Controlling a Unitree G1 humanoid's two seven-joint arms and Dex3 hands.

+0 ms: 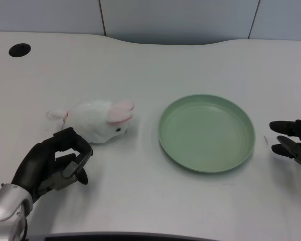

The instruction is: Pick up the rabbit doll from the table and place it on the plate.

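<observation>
A white plush rabbit doll (98,120) with pink ears lies on its side on the white table, left of centre, its head toward the plate. The pale green plate (206,133) sits to its right with nothing on it. My left hand (55,163) is at the lower left, just in front of the doll's rear end. Its fingers are curled inward and hold nothing. The knuckles come close to the doll's underside, and I cannot tell whether they touch it.
My right hand (293,140) waits at the right edge, beyond the plate. A round black hole (19,49) is in the table at the far left. The table's near edge runs along the bottom of the view.
</observation>
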